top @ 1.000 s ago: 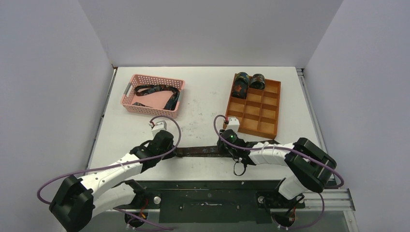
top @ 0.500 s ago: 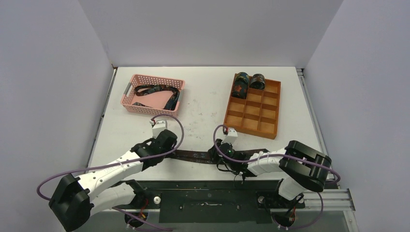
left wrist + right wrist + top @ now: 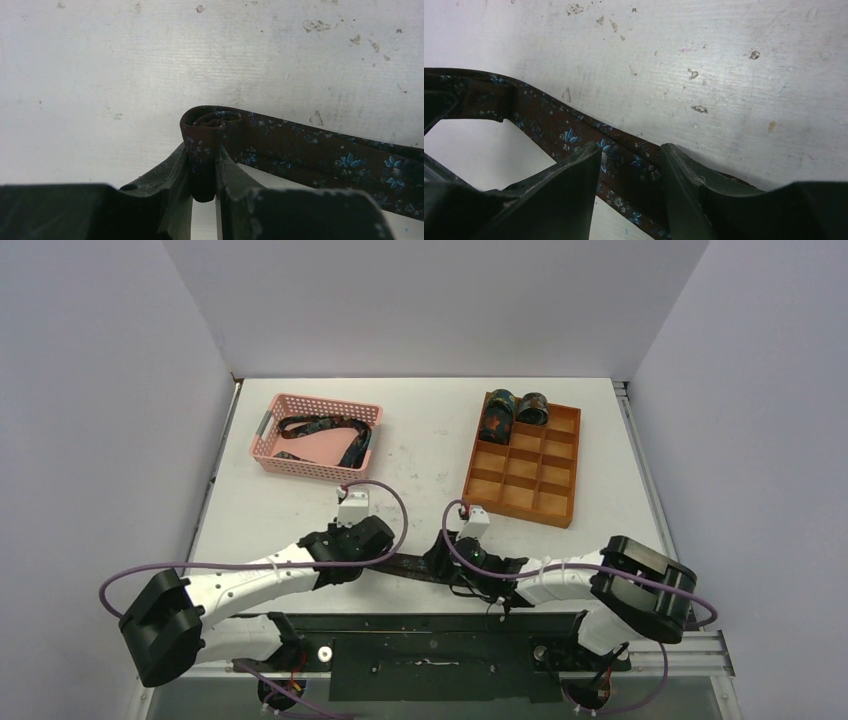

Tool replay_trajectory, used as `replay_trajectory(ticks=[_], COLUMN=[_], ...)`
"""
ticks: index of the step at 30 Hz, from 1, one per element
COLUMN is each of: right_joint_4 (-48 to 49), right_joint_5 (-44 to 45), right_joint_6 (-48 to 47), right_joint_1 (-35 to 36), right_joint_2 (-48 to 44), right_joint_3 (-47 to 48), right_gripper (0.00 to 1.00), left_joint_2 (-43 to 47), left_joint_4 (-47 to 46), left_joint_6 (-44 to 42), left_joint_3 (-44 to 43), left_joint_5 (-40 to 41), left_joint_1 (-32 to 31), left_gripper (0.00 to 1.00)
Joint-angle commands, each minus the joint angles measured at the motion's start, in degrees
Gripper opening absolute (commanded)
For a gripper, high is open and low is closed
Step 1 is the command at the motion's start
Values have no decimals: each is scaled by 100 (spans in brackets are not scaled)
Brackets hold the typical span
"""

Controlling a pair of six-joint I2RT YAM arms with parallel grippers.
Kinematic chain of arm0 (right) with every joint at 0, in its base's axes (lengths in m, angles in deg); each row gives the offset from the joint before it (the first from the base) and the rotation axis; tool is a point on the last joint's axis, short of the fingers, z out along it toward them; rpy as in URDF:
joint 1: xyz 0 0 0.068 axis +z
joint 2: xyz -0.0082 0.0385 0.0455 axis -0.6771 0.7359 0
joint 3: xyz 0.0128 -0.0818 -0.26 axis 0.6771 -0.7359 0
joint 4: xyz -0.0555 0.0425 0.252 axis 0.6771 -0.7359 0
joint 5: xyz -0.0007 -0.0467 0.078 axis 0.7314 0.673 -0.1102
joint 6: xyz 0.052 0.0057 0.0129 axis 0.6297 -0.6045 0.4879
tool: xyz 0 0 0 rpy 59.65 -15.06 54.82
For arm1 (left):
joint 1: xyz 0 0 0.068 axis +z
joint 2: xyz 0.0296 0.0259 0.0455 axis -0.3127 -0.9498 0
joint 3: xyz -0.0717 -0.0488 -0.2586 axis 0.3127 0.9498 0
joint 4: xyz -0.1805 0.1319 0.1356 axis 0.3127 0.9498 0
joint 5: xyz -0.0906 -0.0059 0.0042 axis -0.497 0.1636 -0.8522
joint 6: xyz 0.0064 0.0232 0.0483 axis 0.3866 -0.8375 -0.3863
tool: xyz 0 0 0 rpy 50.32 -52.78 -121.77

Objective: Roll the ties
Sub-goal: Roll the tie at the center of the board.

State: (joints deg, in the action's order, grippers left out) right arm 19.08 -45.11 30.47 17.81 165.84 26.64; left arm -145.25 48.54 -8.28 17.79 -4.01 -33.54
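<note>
The jaws of the left gripper (image 3: 204, 167) are pinched tight on the curled end of the tie (image 3: 310, 155), where the fabric has been turned over on itself into a small first loop. The jaws of the right gripper (image 3: 629, 155) stand apart, straddling the flat band without squeezing it. A moment ago that right pair was closed on the tie; it has since let go and slid left along the band, while the left gripper has kept the curled end about where it was, so the stretch of tie showing between them is shorter. This looks like a re-grip to feed the next turn, and the roll is barely begun. The tie lies on the table (image 3: 420, 440) close to the middle of its near edge, its long axis running left to right along that edge, curled end toward the left edge; its other end is hidden under the right arm. Another tie (image 3: 325, 427) waits in the basket (image 3: 300, 468) by the far left corner, and three rolled ties (image 3: 497, 418) sit in the tray (image 3: 520, 512)
</note>
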Motion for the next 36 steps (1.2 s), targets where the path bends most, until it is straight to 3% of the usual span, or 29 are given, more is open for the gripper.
replay_trajectory(ticks=[1,6,17,25,31,36], right_joint_4=[-747,-1367,-2198,-2359,-2343,-2336], right_joint_5=[77,315,436,536,495,465], right_joint_6=[-332,-613,-385,-189,-196,-227], right_joint_1=[-45,-253,-1094,-1198,-1239,-1287], right_joint_2=[-597,-1352,-2854,-3096,-3067,-3067], right_joint_3=[-14,-6,-559,-675,-693,-675], right_gripper=[52,60,62,63,64,64], left_joint_2=[-151,-407,-1346,-2331,-2725,-2794], left_joint_4=[-33,-258,199,874,849,385], left_joint_6=[-79,-110,210,592,605,283], left_joint_3=[-194,-153,-727,-1410,-1587,-1596], left_joint_5=[505,636,1599,2227,2190,1820], left_joint_1=[-397,-720,-1511,-2185,-2434,-2491], left_gripper=[0,0,0,0,12,35])
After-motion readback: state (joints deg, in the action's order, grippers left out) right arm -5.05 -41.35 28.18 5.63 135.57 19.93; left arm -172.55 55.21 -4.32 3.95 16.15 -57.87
